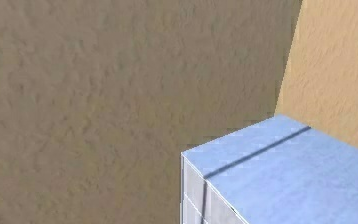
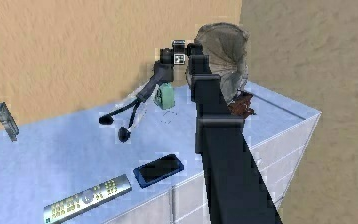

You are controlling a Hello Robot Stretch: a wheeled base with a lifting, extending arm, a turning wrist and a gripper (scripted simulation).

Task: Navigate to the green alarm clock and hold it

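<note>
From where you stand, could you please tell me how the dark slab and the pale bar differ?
The dark slab is short and broad; the pale bar is long and narrow. The slab is plain-faced, the bar carries small marks. Both lie flat on the pale blue top.

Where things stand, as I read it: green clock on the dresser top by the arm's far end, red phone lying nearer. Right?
The phone is dark, not red; the arm side view shows it. Green clock on the dresser top by the arm's far end: correct.
</note>
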